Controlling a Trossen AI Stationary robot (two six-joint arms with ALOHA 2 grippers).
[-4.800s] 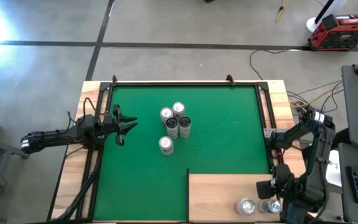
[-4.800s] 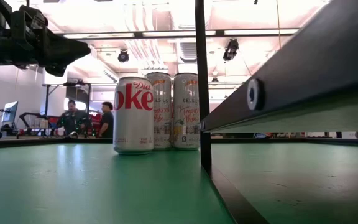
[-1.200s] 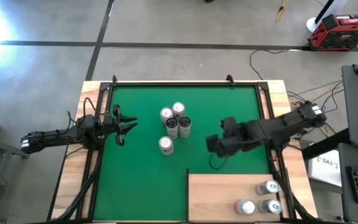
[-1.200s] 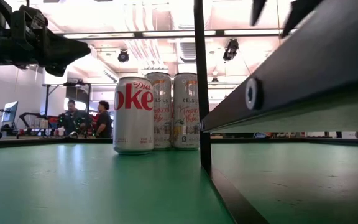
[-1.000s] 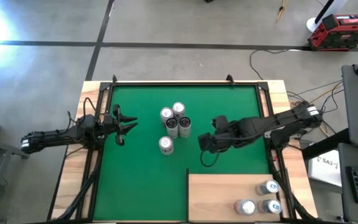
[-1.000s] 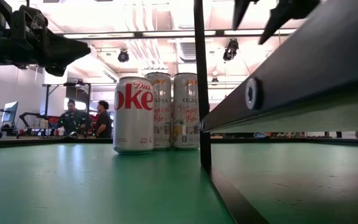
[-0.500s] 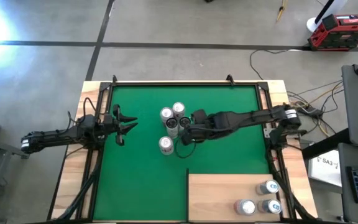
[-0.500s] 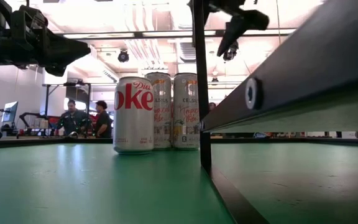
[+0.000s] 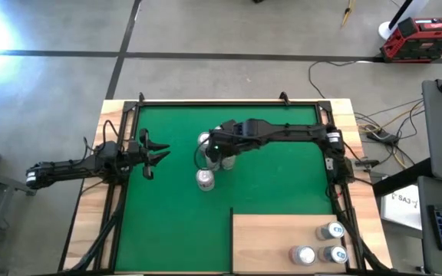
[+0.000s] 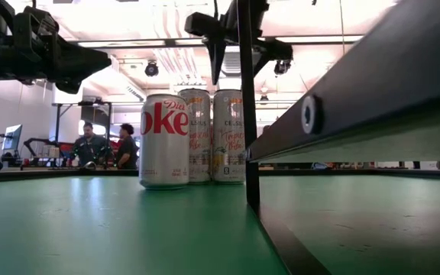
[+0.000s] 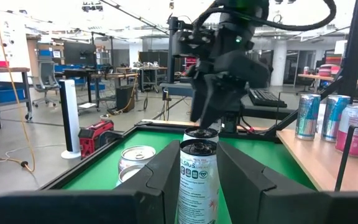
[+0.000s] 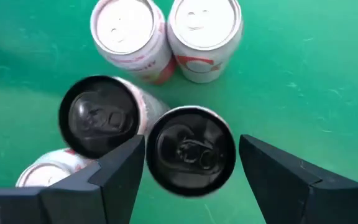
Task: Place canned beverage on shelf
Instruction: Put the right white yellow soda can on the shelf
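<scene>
The worktop (image 9: 90,222) is wooden at its edges and is covered by a large green mat (image 9: 282,184). In the mat's near right corner lies the shelf (image 9: 271,241), a flat panel of pale plywood. On the right part of the shelf stand three cans (image 9: 322,245), close to each other.

The right arm (image 9: 298,136) stretches from the right side of the worktop across the mat, toward the middle. Its right pincer (image 9: 216,147) hangs above a group of cans (image 9: 215,153) which stands upright at the centre of the mat, well apart from the shelf. In the right wrist view the two fingers (image 12: 120,174) are spread wide on both sides of a black-topped can (image 12: 190,150), and they do not touch it. Just beside this can is a second black-topped can (image 12: 101,117). Behind these two are two silver-topped cans (image 12: 166,34), and the rim of a fifth can (image 12: 48,165) shows near one finger. In the low view the nearest can is a Diet Coke can (image 10: 164,140).

The left arm (image 9: 67,170) waits at the left edge of the mat. Its left pincer (image 9: 152,153) points toward the cans and its fingers stand a little apart, holding nothing.
</scene>
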